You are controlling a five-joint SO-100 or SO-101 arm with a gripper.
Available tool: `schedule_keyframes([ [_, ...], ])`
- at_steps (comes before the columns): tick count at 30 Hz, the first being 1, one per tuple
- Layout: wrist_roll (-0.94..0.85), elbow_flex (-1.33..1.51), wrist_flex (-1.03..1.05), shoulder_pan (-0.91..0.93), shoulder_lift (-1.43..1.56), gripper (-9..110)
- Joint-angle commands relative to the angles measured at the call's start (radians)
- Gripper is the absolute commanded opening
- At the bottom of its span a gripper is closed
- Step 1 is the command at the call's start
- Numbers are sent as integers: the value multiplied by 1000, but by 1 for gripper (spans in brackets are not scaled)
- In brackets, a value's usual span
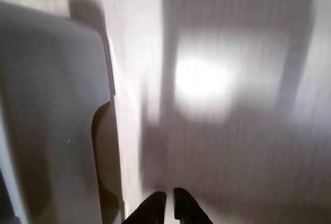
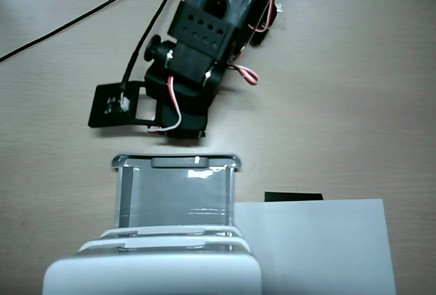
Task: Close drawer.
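The drawer stands pulled out of its white unit, its front edge at 12 o'clock, just beside the arm. The end effector is clenched above bare table.

In the fixed view the gripper is pointing down at the table, its fingertips hidden beneath the arm. Just below it, the drawer is sticking out of the white unit, its handle tab lying nearest the gripper. A white sheet of paper is lying lower right.
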Motion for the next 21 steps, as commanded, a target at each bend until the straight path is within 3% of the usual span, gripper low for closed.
schedule_keyframes([
  [1,-25,-25,-58,-20,-34,0],
  [14,11,-374,-98,-67,-371,0],
  [21,60,-641,-23,-95,-532,0],
])
